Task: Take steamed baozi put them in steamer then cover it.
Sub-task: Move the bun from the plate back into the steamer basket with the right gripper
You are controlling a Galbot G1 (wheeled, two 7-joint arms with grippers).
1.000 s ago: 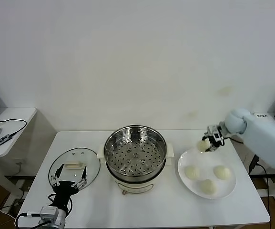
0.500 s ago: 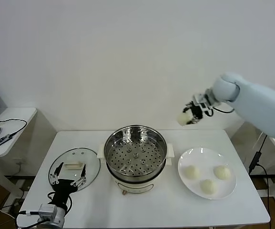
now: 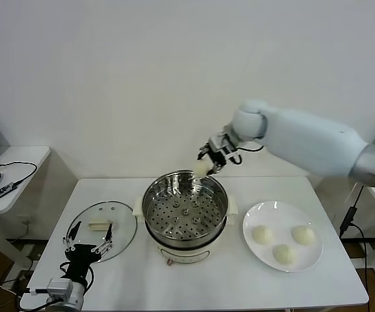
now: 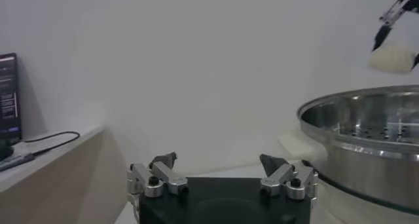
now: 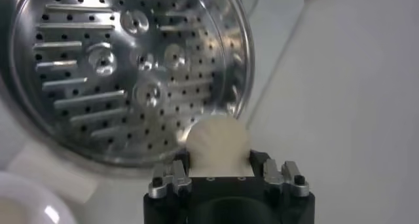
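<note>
head view: the right tool (image 3: pixel 208 162) is clamped on one bun (image 3: pixel 202 168) and hangs above the far rim of the steamer (image 3: pixel 184 209), at about one o'clock of the pot. the perforated tray inside holds nothing, so no bun is in place yet. three more buns (image 3: pixel 282 254) lie on the white plate (image 3: pixel 257 214), at three o'clock of the steamer on the counter (image 3: pixel 206 279). the glass lid (image 3: pixel 103 229) lies flat at nine o'clock of the pot, off it. the left tool (image 3: pixel 86 240) sits over the near edge of the lid, fingers spread wide, holding nothing.

left wrist view: the left tool (image 4: pixel 222 173) shows both fingers well apart with bare space between. the steamer (image 4: pixel 366 140) rim fills the side, and the carried bun (image 4: pixel 390 57) hangs above it.

right wrist view: the right tool (image 5: pixel 219 169) is narrow around the bun (image 5: pixel 216 143), pads on both sides. the tray (image 5: pixel 124 68) lies below, bare; the bun is over its edge, not the middle.

judgement: the first bun is on its way; its release, three more buns and the covering are left.
</note>
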